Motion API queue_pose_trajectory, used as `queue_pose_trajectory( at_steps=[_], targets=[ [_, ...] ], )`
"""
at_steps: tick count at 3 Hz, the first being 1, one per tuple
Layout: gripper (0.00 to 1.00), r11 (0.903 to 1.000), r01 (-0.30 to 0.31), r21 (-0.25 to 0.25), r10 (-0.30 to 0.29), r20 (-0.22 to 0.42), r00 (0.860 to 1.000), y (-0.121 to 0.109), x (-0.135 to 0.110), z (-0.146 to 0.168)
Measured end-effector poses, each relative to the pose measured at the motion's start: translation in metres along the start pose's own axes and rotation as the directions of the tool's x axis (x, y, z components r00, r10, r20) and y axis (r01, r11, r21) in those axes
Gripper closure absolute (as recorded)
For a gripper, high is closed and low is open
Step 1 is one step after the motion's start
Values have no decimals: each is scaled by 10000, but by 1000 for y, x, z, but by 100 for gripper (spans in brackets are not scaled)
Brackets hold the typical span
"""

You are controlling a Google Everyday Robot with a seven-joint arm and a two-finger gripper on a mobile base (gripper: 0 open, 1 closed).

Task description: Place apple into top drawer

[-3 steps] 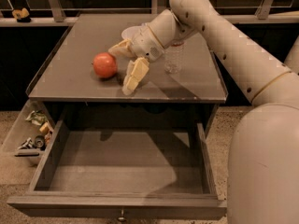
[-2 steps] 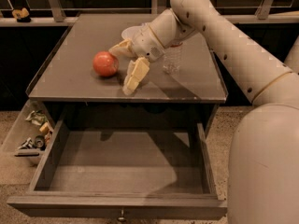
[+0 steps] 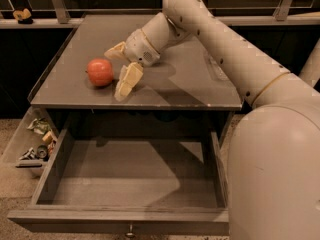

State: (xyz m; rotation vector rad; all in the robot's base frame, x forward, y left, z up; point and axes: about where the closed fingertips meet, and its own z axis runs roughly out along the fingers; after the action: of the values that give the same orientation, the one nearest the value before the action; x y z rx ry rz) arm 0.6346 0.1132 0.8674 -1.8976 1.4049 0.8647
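The red-orange apple (image 3: 100, 72) sits on the grey cabinet top (image 3: 185, 86), towards its left side. My gripper (image 3: 116, 72) is just right of the apple, low over the top, its pale fingers spread open, one behind and one in front. It holds nothing. The top drawer (image 3: 130, 176) below is pulled wide open and has nothing in it; its front panel with a small metal knob (image 3: 130, 231) is at the bottom edge.
A small pale side bin (image 3: 31, 144) with cluttered odds and ends hangs at the cabinet's left. My arm (image 3: 235, 59) reaches over the cabinet's right side. A dark ledge with a small object (image 3: 22, 15) runs behind.
The gripper has shifted left towards the apple and now stands closer beside it. The apple has moved a little to the left; the drawer has not moved.
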Motion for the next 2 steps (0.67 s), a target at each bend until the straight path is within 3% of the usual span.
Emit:
queue_pose_trajectory(
  at_steps=[1,2],
  targets=[
    [0,9999,-49,90,50,-63,10000,-13,0,5],
    [0,9983,-174,-561,188,242,9995,-30,5,26]
  ],
)
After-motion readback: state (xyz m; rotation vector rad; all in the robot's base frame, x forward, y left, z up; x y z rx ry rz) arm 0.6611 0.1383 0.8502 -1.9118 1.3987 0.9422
